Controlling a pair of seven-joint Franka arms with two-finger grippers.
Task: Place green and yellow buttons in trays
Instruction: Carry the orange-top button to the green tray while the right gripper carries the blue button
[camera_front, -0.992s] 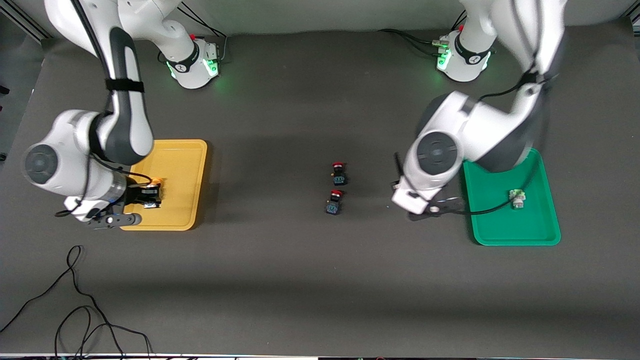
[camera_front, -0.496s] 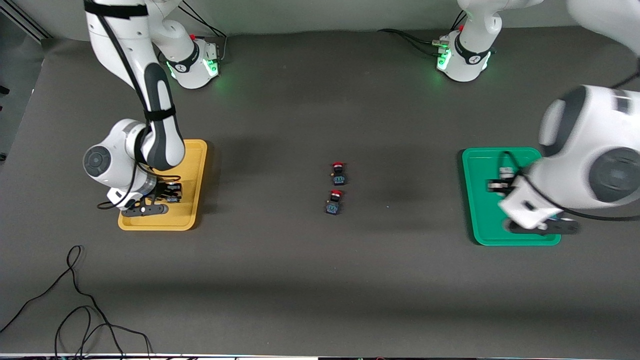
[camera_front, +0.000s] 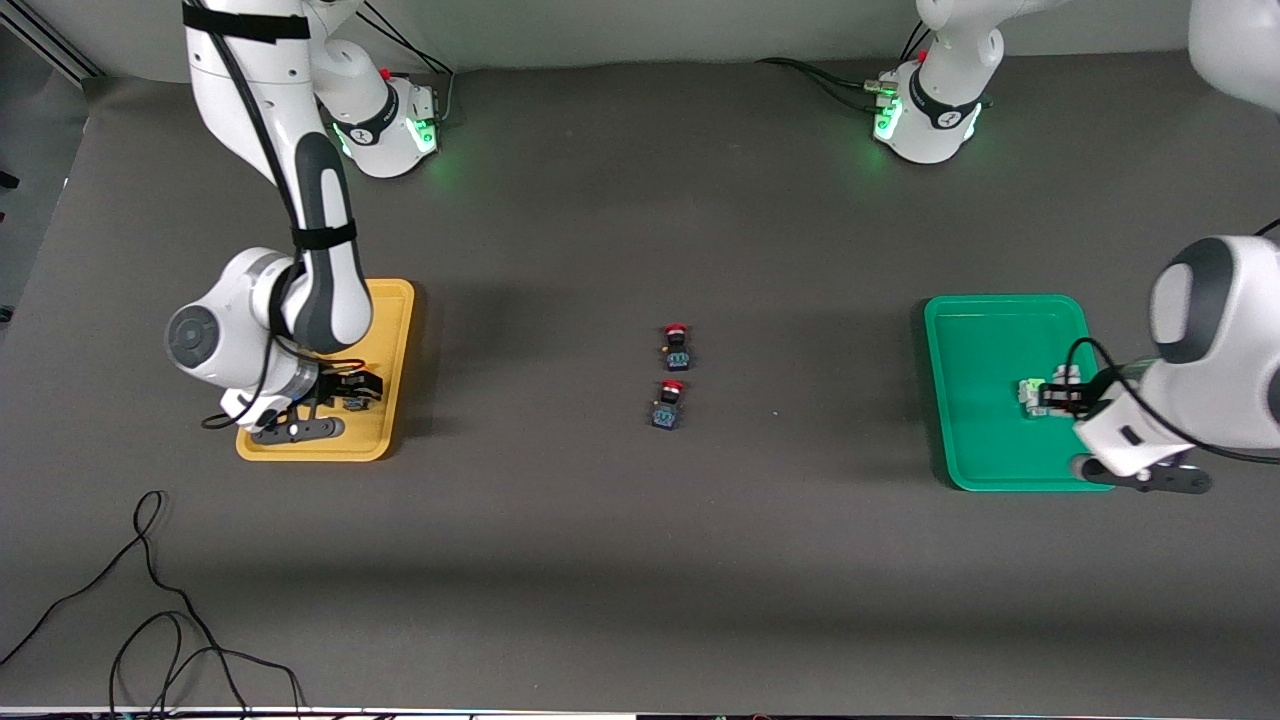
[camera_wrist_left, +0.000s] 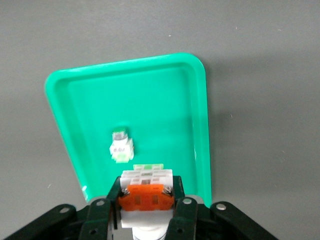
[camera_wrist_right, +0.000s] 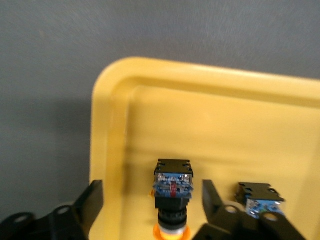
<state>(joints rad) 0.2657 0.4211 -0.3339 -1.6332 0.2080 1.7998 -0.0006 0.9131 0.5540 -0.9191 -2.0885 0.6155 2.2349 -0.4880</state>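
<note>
A light, rigid white button (camera_wrist_left: 146, 192), best held by its blocky sides, is clamped in the left gripper (camera_wrist_left: 145, 200) over the green tray (camera_front: 985, 330), while a yellow-capped button (camera_wrist_right: 173, 192) lies in the yellow tray (camera_wrist_right: 210, 95) between the parted right gripper (camera_wrist_right: 152, 200) jaws.

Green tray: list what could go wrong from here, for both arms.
1. The left end effector, over the green tray, is shut on a white button high above the green button already lying there; a release here may knock that one.
2. The right end effector stands open around a yellow button in the yellow tray; lifting off askew could tip it or nudge the neighbouring button.
</note>
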